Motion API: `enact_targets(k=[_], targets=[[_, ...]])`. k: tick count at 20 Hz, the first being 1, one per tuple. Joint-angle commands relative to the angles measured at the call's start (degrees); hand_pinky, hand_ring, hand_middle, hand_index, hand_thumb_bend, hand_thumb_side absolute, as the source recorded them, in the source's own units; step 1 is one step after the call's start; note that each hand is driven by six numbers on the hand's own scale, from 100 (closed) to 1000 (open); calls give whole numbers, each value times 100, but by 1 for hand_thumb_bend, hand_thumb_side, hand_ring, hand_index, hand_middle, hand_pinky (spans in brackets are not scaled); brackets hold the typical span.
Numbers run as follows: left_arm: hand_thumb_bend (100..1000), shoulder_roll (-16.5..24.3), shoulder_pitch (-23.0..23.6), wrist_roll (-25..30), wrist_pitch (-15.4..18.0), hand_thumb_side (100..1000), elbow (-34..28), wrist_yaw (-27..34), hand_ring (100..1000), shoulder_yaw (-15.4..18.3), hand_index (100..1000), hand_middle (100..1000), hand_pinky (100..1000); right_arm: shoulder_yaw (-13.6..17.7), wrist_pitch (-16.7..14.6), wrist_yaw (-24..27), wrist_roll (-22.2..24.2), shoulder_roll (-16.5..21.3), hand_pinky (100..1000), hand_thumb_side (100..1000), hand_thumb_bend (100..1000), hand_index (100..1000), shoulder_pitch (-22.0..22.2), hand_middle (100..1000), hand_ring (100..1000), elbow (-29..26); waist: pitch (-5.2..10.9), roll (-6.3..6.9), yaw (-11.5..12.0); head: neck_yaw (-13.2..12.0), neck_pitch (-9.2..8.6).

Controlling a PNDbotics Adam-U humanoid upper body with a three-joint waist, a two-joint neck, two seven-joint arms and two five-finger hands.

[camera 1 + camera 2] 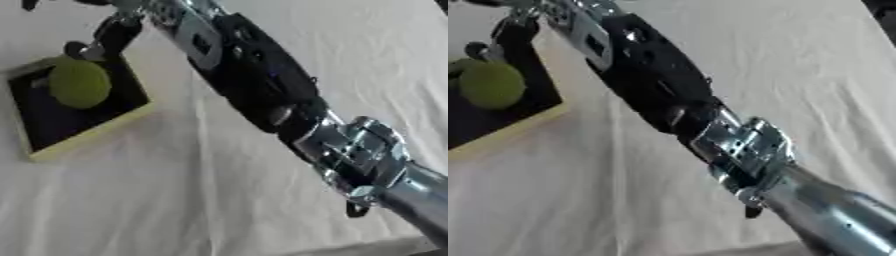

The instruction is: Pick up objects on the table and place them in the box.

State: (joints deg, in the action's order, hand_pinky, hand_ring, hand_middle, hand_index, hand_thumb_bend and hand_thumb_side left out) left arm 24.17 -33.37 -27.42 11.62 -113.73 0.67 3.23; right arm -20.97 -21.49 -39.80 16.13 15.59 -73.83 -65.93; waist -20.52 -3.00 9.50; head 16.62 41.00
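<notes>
Silver tubing and a bright metal joint of the right arm (359,150) fill the near right corner, closest to the camera. From there the arm runs diagonally to the far left as a thick black forearm, crossing the middle of both views and hiding a wide strip of the table behind it.

At its far end the right hand (105,40) shows only as a few dark, blurred fingers at the far edge of the box (87,137). They sit just above a yellow-green ball (79,84), apart from it, with the hand mostly open.

That ball lies within the box, over its dark inside, toward the far side. A shallow square with a pale yellow rim and a black floor, the box sits at the far left, turned askew to the picture edges.

White cloth (175,200), creased into soft folds, covers the table on every side of the box and arm.
</notes>
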Motion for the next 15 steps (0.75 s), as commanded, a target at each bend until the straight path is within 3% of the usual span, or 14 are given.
enact_targets(k=[1,4,8,11,15], targets=[[211,222,32,-71,-25,493,-86,-51,734,92,717,608,760,-101,189,929,-10,1082,751,100,297,778,84,721,738,-780,182,26,-33,-188,58],[210,221,74,-97,-51,495,-86,-66,734,92,717,608,759,81,681,1971,-123,1888,758,100,239,787,576,729,745,-1974,188,47,-109,-329,46],[206,224,140,-133,-69,498,-86,-87,734,122,717,607,759,729,1301,2652,-520,2489,772,100,201,803,1331,744,760,-3231,198,122,-200,-501,19],[203,248,206,-160,-87,500,-86,-111,734,141,717,607,758,1183,1587,3029,-871,2919,779,100,183,814,1909,751,769,-3862,213,160,-279,-619,10],[198,299,290,-203,-110,503,-86,-147,735,171,717,607,758,1671,1802,3443,-1355,3440,801,289,100,861,2713,795,803,-4341,222,193,-396,-783,-4]])
